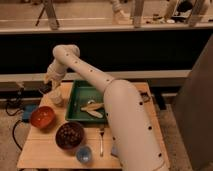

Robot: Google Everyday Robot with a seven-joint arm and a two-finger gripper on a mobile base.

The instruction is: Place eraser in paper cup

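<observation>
Above tapered cream paper cup (pixel 56 98): claw (pixel 51 83); glossy orange bowl (pixel 42 117) near.

You look down from a single high vantage behind the robot's arm (pixel 120 105), facing across the counter (pixel 45 150) toward a dark wall and railing beyond. The arm fills the near right foreground; the gripper (pixel 54 85) sits at mid-distance, far left, above the paper cup (pixel 56 98). No second view overlaps.
</observation>
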